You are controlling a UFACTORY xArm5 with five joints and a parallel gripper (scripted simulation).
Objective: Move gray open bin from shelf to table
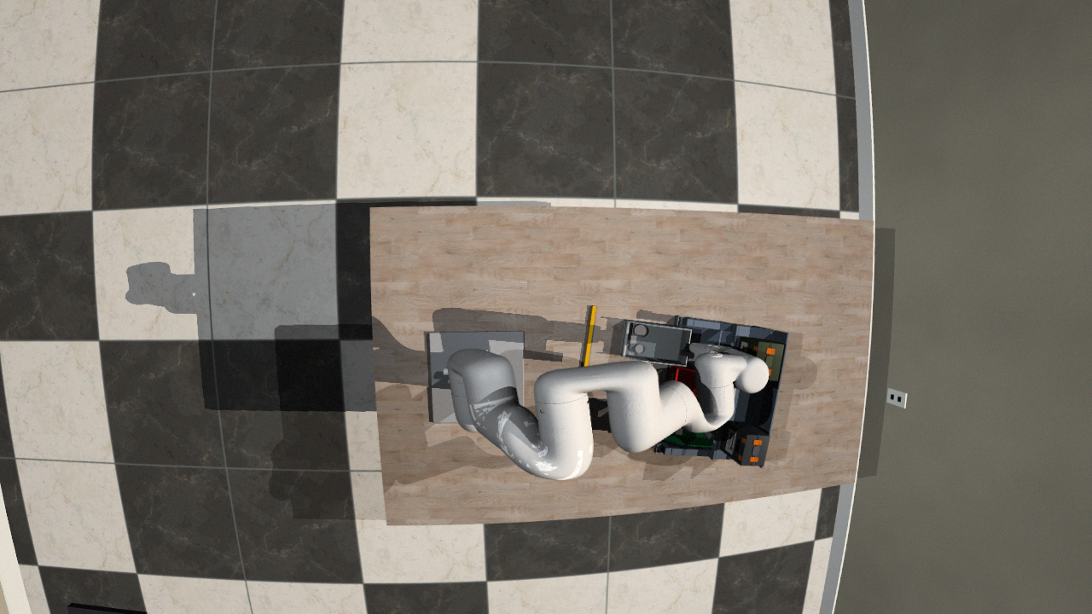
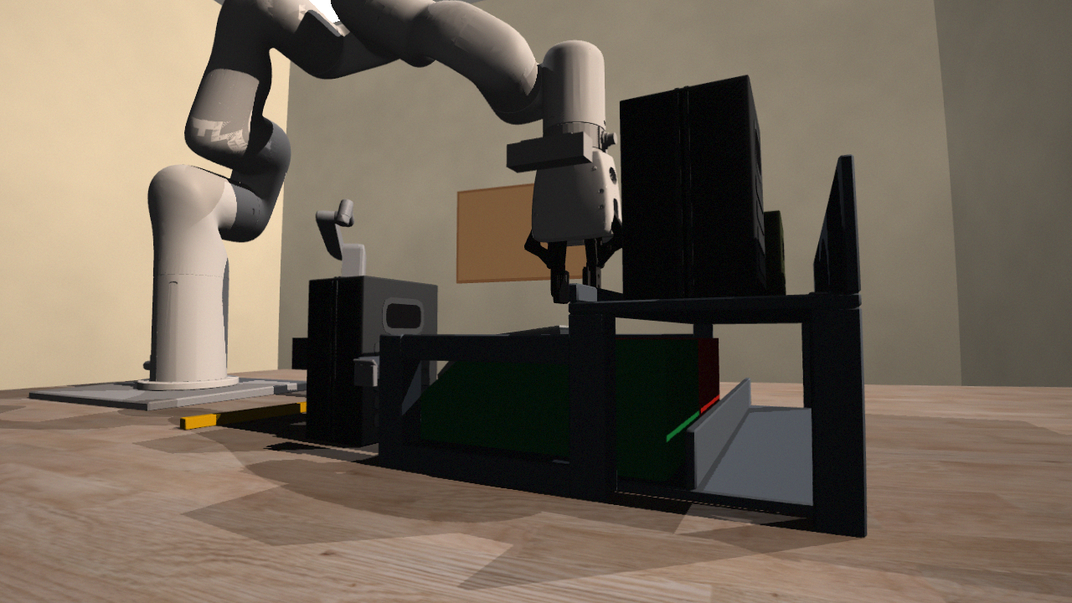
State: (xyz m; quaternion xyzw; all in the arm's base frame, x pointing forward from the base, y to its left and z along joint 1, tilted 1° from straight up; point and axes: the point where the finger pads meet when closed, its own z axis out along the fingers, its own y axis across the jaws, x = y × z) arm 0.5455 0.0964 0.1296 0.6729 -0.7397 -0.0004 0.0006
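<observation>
The gray open bin [image 1: 653,341] stands at the left end of the dark shelf [image 1: 736,392], with two round parts showing inside it. In the side view the bin [image 2: 374,352] has a gray face with a handle slot, and a gray part [image 2: 341,232] sticks up out of it. My gripper [image 2: 575,288] points straight down behind the near left corner of the upper shelf level. Its fingers stand a little apart behind a small light-gray edge [image 2: 583,292]. I cannot tell what that edge belongs to. From above, my wrist [image 1: 721,370] hides the fingers.
A tall black bin [image 2: 689,187] stands on the upper level just right of the gripper. A green bin [image 2: 524,401] and a red bin [image 2: 708,371] sit on the lower level beside a gray sloped tray [image 2: 749,450]. A yellow bar [image 1: 589,336] lies between my base [image 1: 473,373] and the shelf.
</observation>
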